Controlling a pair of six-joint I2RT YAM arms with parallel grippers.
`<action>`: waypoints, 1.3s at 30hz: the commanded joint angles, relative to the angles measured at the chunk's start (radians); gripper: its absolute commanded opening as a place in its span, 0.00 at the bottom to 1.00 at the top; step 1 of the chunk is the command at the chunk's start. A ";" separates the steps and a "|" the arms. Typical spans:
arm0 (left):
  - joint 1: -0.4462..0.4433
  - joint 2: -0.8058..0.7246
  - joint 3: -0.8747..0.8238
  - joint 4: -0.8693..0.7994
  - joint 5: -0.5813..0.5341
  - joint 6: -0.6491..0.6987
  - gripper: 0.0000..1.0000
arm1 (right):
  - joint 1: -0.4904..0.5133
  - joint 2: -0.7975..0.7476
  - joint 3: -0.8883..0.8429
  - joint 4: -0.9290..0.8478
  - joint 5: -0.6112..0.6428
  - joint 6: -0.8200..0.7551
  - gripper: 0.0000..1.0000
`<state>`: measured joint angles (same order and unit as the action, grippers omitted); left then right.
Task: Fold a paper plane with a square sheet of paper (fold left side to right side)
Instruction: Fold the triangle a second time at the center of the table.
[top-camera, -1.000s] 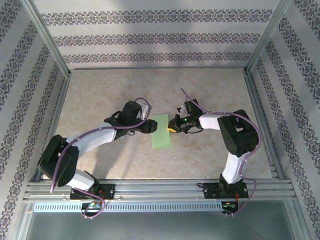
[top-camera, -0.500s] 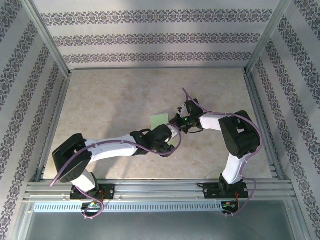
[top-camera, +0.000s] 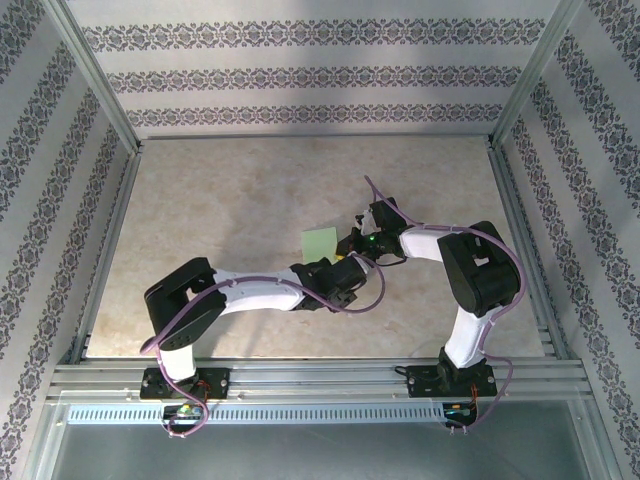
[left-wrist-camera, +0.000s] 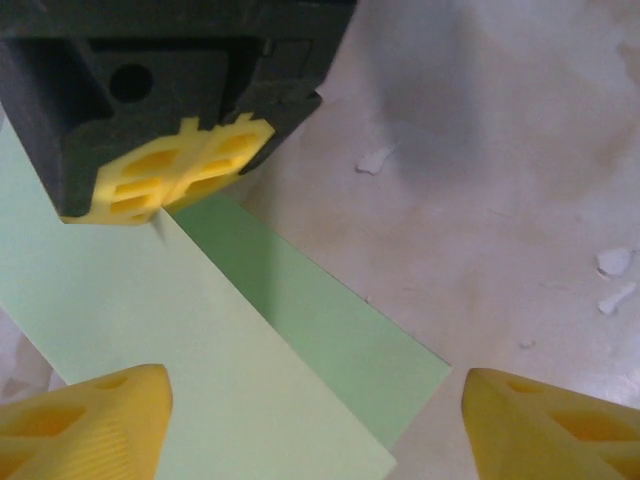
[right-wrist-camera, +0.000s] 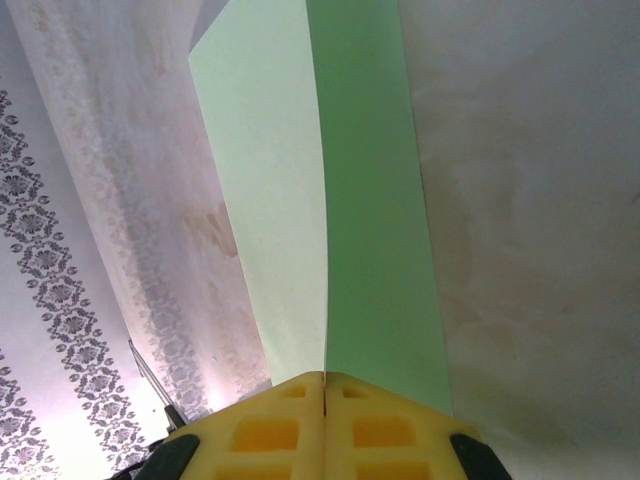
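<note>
**Square sheet of paper (top-camera: 318, 241) folded double, pinched at one edge**

Nearest the bases: left gripper (top-camera: 345, 272) stretched low across the table (top-camera: 220, 200), yellow fingers (left-wrist-camera: 90, 425) spread wide over the sheet's near end, holding nothing yet. Mid-table: the sheet (left-wrist-camera: 250, 370) lying as a narrow pale green strip, lighter upper layer over a darker lower one. Just beyond: right gripper (right-wrist-camera: 325, 420), pads pressed together, pinching the sheet (right-wrist-camera: 330, 200) at its edge.
</note>
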<state>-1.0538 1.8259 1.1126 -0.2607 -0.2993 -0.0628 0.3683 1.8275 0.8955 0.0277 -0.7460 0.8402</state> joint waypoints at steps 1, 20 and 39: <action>-0.012 0.019 0.027 -0.055 -0.060 0.004 0.66 | -0.010 -0.025 -0.006 0.005 -0.016 0.009 0.00; 0.001 -0.039 0.002 -0.008 0.034 -0.053 0.00 | -0.040 -0.049 0.020 0.001 0.007 0.002 0.13; 0.198 -0.159 -0.143 0.187 0.456 -0.293 0.00 | -0.224 -0.457 -0.208 -0.174 0.047 -0.201 0.07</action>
<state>-0.8852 1.7081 0.9909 -0.1421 0.0486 -0.2756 0.1364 1.4082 0.7376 -0.0883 -0.6872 0.6937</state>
